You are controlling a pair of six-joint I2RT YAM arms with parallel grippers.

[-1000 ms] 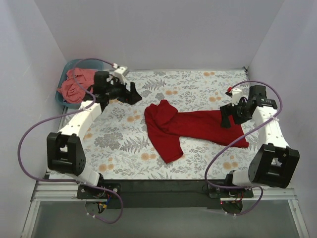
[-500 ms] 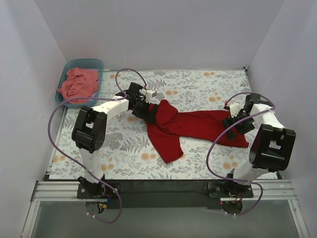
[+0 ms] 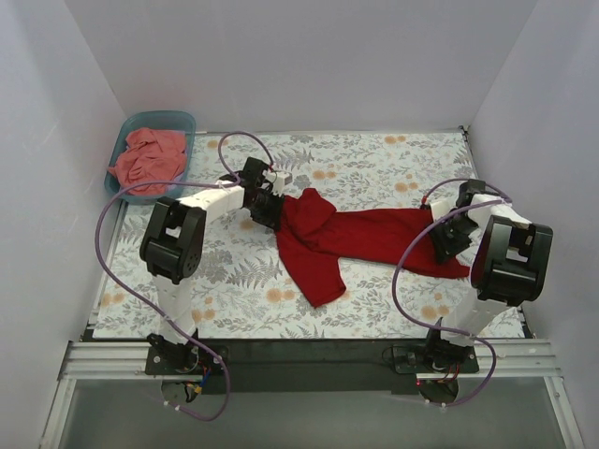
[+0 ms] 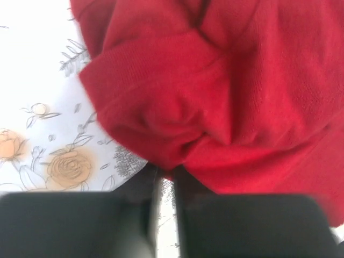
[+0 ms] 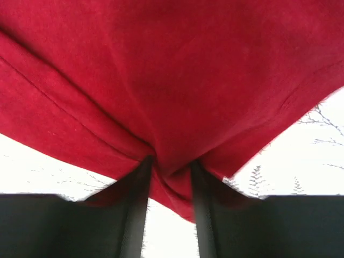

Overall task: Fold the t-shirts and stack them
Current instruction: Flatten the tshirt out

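T-shirt (image 3: 374, 234), crimson, lies lengthwise betw. arms: left gripper (image 3: 275, 212) pinches end toward left edge of table (image 3: 374, 154), right gripper (image 3: 446, 245) pinches the right-edge end.

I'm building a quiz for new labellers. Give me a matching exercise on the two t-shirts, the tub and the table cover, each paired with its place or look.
Things:
1. crimson t-shirt
2. salmon-pink t-shirt
3. teal tub
4. table cover

Place or look:
a. crumpled inside the tub
b. at the far left corner
c. printed with ferns and flowers
d. stretched out across the middle of the cover

Pairs: 1-d, 2-a, 3-b, 4-c
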